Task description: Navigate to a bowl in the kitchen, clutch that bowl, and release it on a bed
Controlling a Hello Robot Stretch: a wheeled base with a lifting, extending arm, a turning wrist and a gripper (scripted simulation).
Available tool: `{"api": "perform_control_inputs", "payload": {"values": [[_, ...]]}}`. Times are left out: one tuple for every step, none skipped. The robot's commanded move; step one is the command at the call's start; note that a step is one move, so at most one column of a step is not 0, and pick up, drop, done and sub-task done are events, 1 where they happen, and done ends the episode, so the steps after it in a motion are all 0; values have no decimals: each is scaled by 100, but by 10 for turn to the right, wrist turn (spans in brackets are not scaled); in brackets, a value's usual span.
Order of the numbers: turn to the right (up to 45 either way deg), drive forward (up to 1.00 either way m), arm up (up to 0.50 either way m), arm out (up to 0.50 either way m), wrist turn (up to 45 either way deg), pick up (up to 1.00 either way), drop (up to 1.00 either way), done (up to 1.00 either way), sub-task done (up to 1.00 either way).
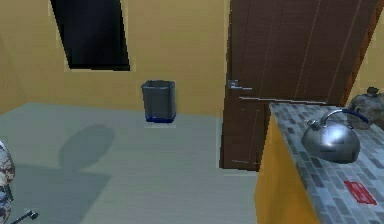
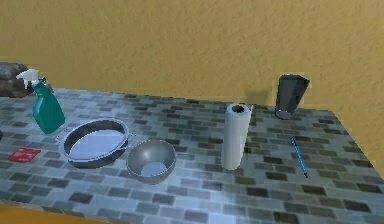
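A small grey metal bowl [image 2: 152, 160] sits on the grey tiled counter [image 2: 200, 190], near its front edge in the arm side view. Just to its left lies a wider, shallow metal pan [image 2: 96, 140] with small handles. The same counter's end [image 1: 335, 165] stands at the forward view's right.
On the counter: a teal spray bottle [image 2: 42, 103], a red flat item [image 2: 26, 154], a paper towel roll [image 2: 235, 136], a blue pen [image 2: 298, 157], a dark cup [image 2: 290, 95]. A kettle [image 1: 335, 137] stands at the counter's end. Ahead are a dark door [image 1: 285, 80], a grey bin [image 1: 157, 102] and open floor.
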Motion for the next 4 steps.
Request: {"api": "perform_control_inputs", "payload": {"values": [[0, 0, 38, 0, 0, 0, 0, 0, 0], [0, 0, 0, 6, 0, 0, 0, 0, 0], [0, 0, 0, 0, 450, 0, 0, 0, 0], [0, 0, 0, 0, 450, 0, 0, 0, 0]]}}
